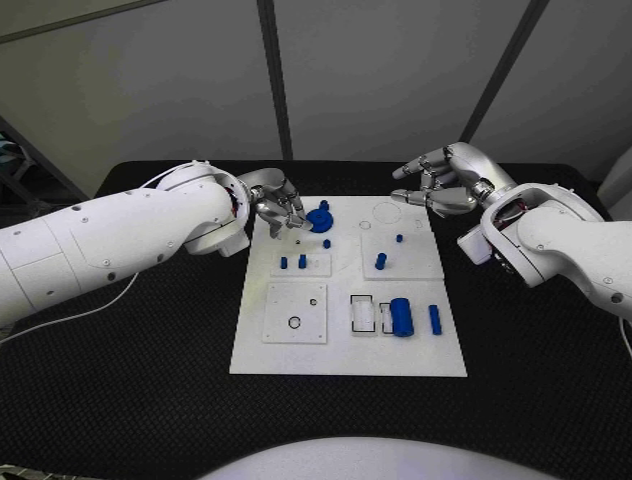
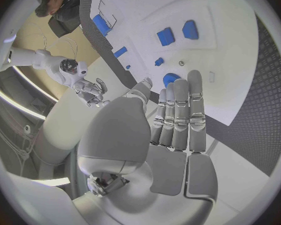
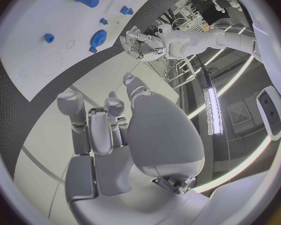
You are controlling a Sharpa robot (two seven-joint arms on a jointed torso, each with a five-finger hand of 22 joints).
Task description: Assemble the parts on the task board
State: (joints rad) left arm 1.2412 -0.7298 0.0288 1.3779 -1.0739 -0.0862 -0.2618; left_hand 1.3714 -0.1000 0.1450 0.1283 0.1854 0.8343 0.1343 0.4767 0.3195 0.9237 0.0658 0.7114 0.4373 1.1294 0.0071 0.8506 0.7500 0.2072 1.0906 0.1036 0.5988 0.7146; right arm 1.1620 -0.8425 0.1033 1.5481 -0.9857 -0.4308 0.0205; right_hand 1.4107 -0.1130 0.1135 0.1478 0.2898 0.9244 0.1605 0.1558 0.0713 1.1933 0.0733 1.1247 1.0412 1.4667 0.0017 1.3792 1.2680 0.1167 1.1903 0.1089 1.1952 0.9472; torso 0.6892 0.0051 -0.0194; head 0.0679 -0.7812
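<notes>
At the far left corner of the task board [image 1: 348, 355], my left hand [image 1: 277, 208] sits right beside the blue gear [image 1: 321, 217], fingertips close against it; from the left wrist view my fingers [image 2: 181, 110] lie straight and side by side with the gear [image 2: 171, 78] just past their tips, and I cannot tell whether I am touching it or merely next to it, so I will not claim a grip. My right hand [image 1: 443, 180] hovers off the board's far right corner, fingers loosely curled in, holding nothing. Other blue parts wait nearer me: two short pegs [image 1: 293, 263], a peg [image 1: 381, 260] on the right-hand plate, and a fat cylinder [image 1: 401, 316] with a slim one [image 1: 434, 319] beside it. As I judge it, the step is seating that gear. To do it well I should take it by its rim from two sides, keep it level, and lower it straight so it does not jam. My right hand should stay well clear.
</notes>
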